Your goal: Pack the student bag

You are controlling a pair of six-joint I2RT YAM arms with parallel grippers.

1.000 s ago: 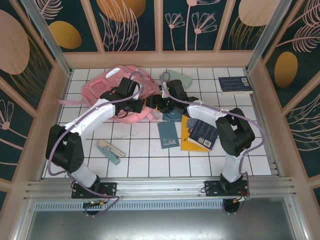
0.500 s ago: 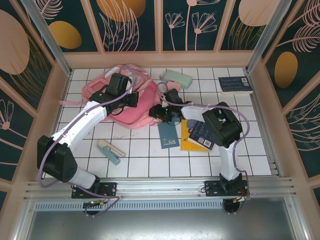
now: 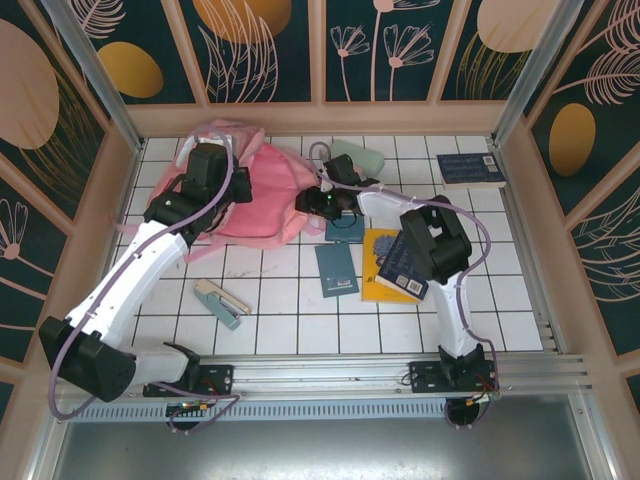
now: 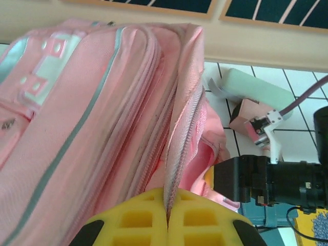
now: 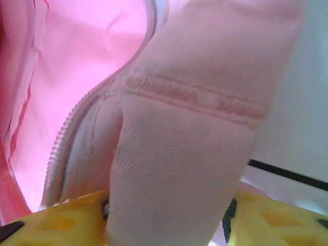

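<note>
While its yellow jaws press tight together, the left gripper (image 4: 167, 207) pinches the open zipper edge of the large soft pink fabric backpack (image 4: 92, 128). The right gripper (image 5: 169, 212) is part open around a fold of that bag's pink cloth at its right side. The backpack lies at the far left of the white tiled table (image 3: 300, 320), near the back wall. A mint-green pencil case (image 3: 357, 157) sits just beside it.

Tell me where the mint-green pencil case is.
In the top view, the pencil case lies near the back wall, just right of the pink backpack.
</note>
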